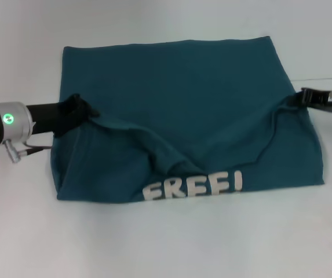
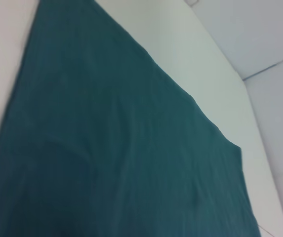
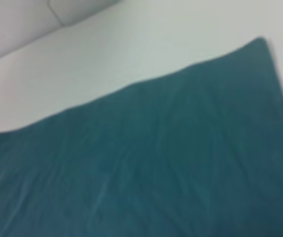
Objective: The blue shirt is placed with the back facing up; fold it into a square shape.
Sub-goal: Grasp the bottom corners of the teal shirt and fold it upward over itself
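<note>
The blue shirt (image 1: 183, 104) is laid on the white table (image 1: 166, 243), its near edge folded over. Its left side is pinched by the left tool (image 1: 76, 110), its right side by the right tool (image 1: 296, 99).

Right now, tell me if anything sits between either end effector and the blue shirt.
Nothing visible does. The left end effector is already at the blue shirt on its left edge, the right end effector at its right edge. Only the bare white table surrounds the shirt.
</note>
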`<action>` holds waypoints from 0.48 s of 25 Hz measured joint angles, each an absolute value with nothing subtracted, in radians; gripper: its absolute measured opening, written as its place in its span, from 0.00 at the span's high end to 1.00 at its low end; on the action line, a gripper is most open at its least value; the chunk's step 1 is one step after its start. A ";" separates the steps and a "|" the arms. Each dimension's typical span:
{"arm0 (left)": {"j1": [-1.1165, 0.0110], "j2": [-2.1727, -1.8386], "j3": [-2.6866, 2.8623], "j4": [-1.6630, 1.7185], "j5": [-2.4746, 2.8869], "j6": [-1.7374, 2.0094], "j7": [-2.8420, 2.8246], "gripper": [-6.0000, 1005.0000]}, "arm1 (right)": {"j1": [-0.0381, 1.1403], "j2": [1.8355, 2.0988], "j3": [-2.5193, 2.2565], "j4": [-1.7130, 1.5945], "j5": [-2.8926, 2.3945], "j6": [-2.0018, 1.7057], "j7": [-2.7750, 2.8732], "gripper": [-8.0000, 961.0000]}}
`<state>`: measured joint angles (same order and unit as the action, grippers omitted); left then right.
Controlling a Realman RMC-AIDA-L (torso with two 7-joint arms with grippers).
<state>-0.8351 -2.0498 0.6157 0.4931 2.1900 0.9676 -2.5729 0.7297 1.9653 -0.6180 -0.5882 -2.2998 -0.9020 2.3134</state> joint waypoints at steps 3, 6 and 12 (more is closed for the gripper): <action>-0.854 -2.048 0.640 0.491 2.190 0.923 -2.584 0.98 | 0.752 1.957 -0.622 -0.583 -2.303 -0.863 2.317 0.94; -0.871 -2.051 0.665 0.489 2.191 0.862 -2.588 0.97 | 0.774 1.956 -0.627 -0.576 -2.312 -0.812 2.319 0.95; -0.889 -2.063 0.723 0.465 2.191 0.757 -2.589 0.97 | 0.814 1.954 -0.672 -0.508 -2.352 -0.698 2.330 0.95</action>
